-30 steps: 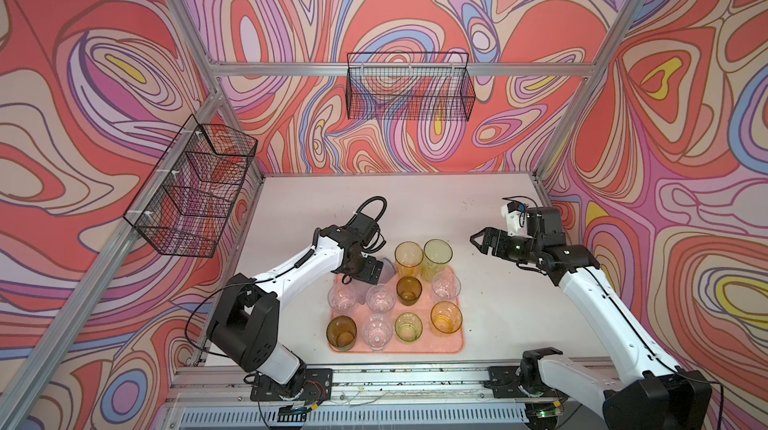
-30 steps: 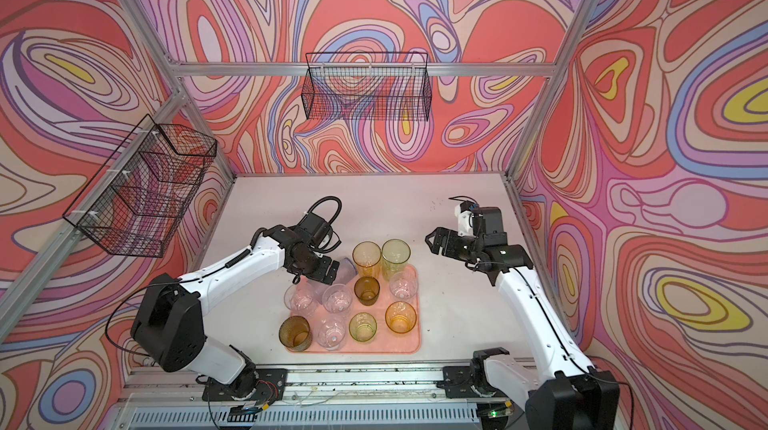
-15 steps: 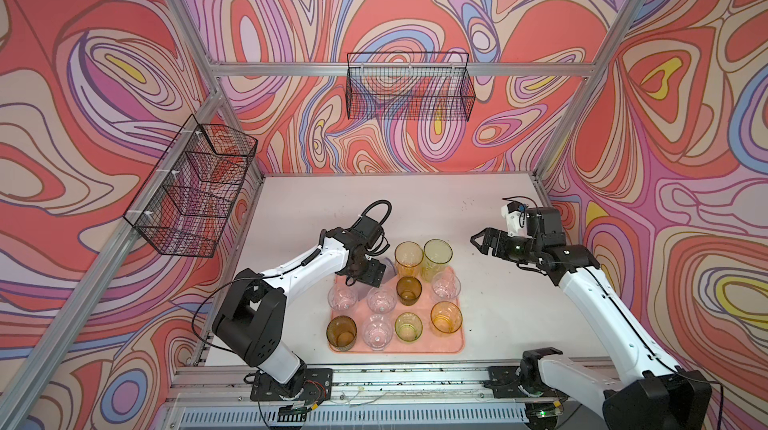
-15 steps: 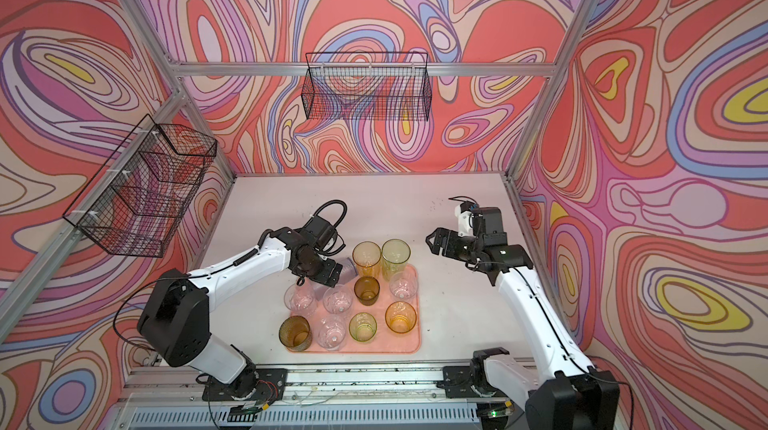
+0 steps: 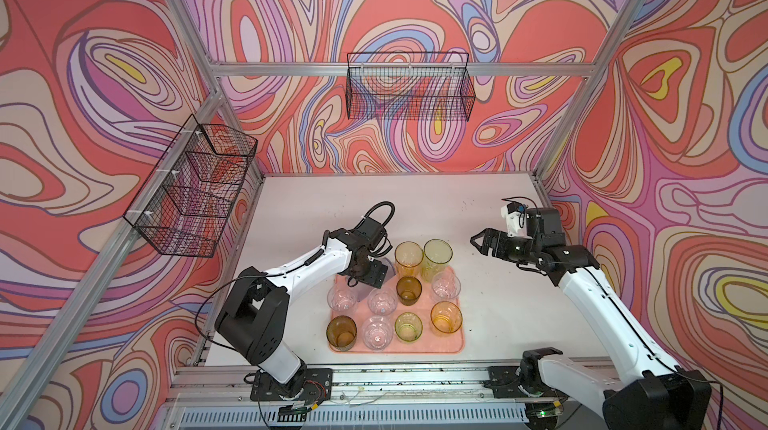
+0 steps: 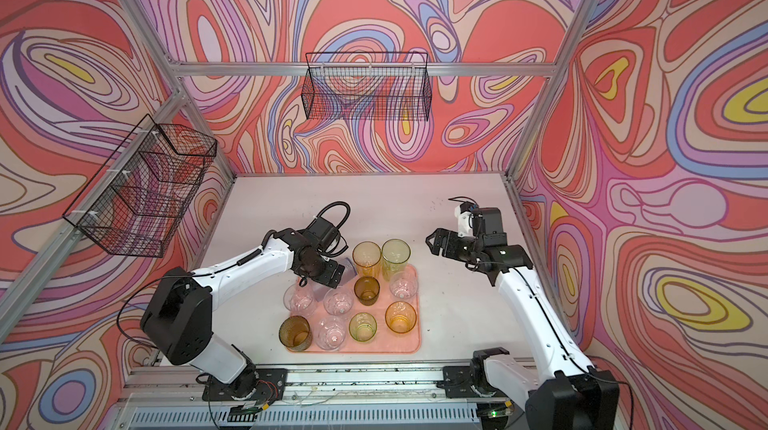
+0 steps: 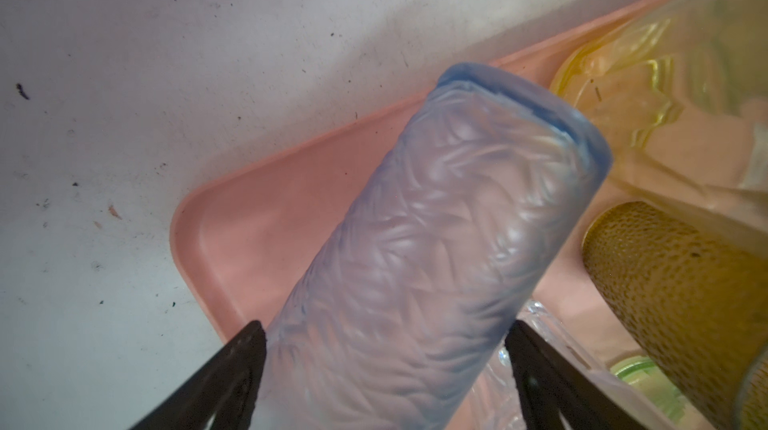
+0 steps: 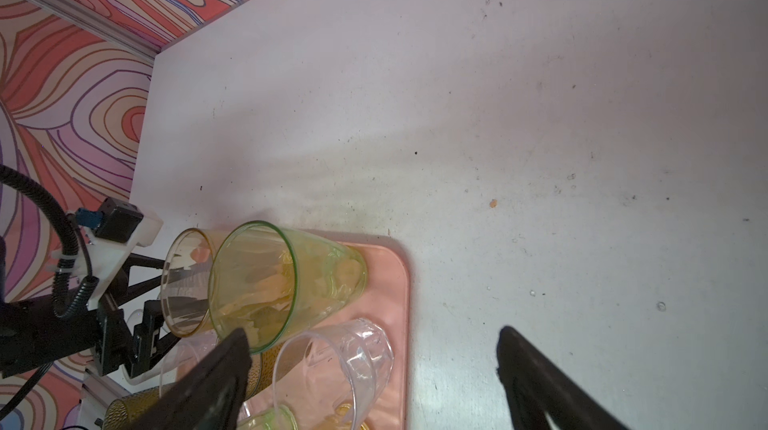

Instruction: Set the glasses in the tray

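Ten glasses (image 5: 446, 317) are standing upright in the tray (image 5: 432, 345); the eleventh, the pale blue tumbler (image 7: 436, 240), is sitting between the jaws of the left gripper (image 7: 385, 326), which are pressing on its sides near the rim end. We are reading its long axis as running straight out from the jaws, thick base leading, tilted rather than upright, over the tray's bare far-left corner (the free stretch beside the tall yellow tumbler (image 7: 665, 95)); whether the base is touching the tray floor we cannot tell. Its wall is looking frosted, with leaf-like relief; the brown tumbler (image 7: 665, 282) is showing fine dimples; the tray is looking smooth and low-rimmed. The right gripper (image 5: 476, 244) is hanging wide open and empty, well apart from the tray; the left arm is working nearer.
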